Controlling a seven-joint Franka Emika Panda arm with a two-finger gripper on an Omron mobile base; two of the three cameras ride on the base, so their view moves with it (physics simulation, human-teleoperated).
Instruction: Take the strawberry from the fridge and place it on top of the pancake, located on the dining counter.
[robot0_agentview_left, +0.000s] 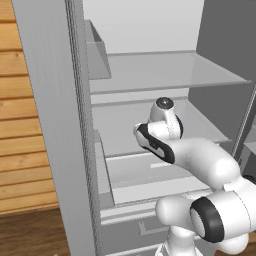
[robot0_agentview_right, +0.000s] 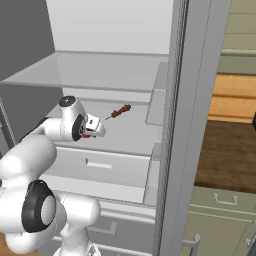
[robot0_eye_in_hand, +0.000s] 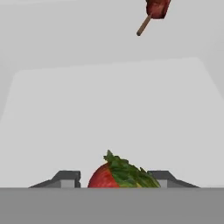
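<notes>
**Robot arm reaches a strawberry inside an open fridge**

A white jointed robot arm (robot0_agentview_left: 200, 160) stretches into the tall light-grey fridge (robot0_agentview_left: 55, 125), whose doors stand open on a white shelved interior. Its two-finger gripper (robot0_eye_in_hand: 114, 178) sits low over the pale middle shelf (robot0_agentview_right: 125, 135), seen at about nine o'clock in the right base view, where a spot of red shows beneath the hand (robot0_agentview_right: 86, 135). In the hand view the small red strawberry with a ragged green leaf cap (robot0_eye_in_hand: 116, 175) lies between the two dark fingertips (robot0_eye_in_hand: 65, 178), one on either side of the fruit, at six o'clock in that picture. The jaws stand partly open, set close about the berry; whether the pads actually press on it cannot be told from these pictures. The strawberry rests on the shelf, leaf cap turned up and towards three o'clock.

Further back on the same shelf, towards one o'clock in the hand view, lies a dark red skewer of meat on a thin brown stick (robot0_agentview_right: 120, 111), well apart from the gripper. A clear shelf (robot0_agentview_left: 165, 70) spans the fridge above. Past the right-hand door, a dark-brown wood-grain bench (robot0_agentview_right: 230, 155) shows at three o'clock in the right base view.
</notes>
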